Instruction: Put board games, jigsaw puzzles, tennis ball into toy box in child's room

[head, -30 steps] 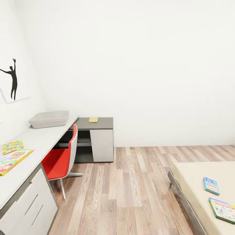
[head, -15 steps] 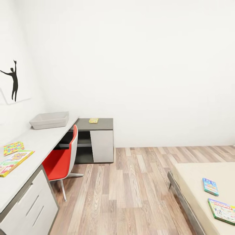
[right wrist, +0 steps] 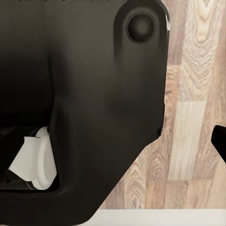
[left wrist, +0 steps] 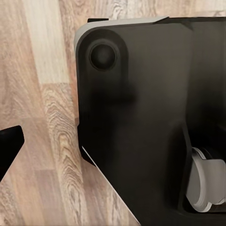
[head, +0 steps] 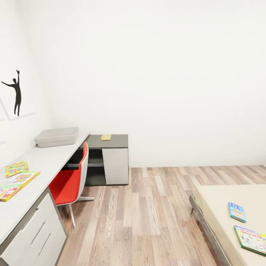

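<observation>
The toy box (head: 57, 136) sits at the far end of the table (head: 44, 162). A jigsaw puzzle (head: 16, 168) and the SKIP-BO board game (head: 16, 184) lie near the desk's close end. Another jigsaw puzzle (head: 106, 137) rests on the dark cabinet top. On the bed (head: 221, 195) at the lower right lie a small blue board game (head: 236, 211) and a green-edged one (head: 252, 239). The tennis ball is out of view. In each wrist view a single dark fingertip (left wrist: 7, 146) (right wrist: 220, 141) hangs over plank floor beside the robot's black base.
A red swivel chair (head: 70, 181) is tucked at the desk. White drawers (head: 33, 232) stand under the desk's near end. The cabinet's white door (head: 115, 165) faces the wood floor (head: 147, 214) between desk and bed. A silhouette print (head: 15, 92) hangs on the left wall.
The whole head view has drifted a little, so the camera has moved. Nothing in the room has moved.
</observation>
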Controlling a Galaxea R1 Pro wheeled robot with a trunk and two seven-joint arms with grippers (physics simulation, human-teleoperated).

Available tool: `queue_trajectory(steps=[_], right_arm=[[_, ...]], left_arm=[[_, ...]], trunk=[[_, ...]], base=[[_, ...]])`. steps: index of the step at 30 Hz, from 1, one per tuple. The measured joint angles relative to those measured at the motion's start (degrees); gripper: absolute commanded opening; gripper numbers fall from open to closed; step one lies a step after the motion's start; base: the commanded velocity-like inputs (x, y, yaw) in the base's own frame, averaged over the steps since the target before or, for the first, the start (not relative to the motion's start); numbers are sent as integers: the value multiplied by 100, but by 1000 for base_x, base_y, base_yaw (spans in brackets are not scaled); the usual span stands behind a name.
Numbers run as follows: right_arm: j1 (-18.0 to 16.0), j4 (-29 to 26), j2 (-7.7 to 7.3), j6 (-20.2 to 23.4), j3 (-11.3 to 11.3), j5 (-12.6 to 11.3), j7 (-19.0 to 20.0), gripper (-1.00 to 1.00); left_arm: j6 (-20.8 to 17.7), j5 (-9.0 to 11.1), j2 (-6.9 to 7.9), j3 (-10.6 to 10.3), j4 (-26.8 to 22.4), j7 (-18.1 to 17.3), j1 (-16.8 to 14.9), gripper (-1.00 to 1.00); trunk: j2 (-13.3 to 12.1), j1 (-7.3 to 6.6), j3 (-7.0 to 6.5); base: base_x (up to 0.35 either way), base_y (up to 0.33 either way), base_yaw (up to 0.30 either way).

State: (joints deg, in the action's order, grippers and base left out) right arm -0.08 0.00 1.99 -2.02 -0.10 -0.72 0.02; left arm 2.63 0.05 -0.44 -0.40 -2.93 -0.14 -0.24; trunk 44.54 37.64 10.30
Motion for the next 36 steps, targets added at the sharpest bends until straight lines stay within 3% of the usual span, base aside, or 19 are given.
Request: queue_trajectory(steps=[10,36], right_arm=[[0,0,-5,-11,-6,-13,-10,100],[0,0,1,-13,-6,-15,-10,100]], left_arm=[[13,2,0,0,0,-6,0,100],[39,-20,1,1,-3,-58,0,100]], trunk=[[-402,-220,-180],[-1447,-792,-649]], base=[[0,0,-56],[0,0,-254]])
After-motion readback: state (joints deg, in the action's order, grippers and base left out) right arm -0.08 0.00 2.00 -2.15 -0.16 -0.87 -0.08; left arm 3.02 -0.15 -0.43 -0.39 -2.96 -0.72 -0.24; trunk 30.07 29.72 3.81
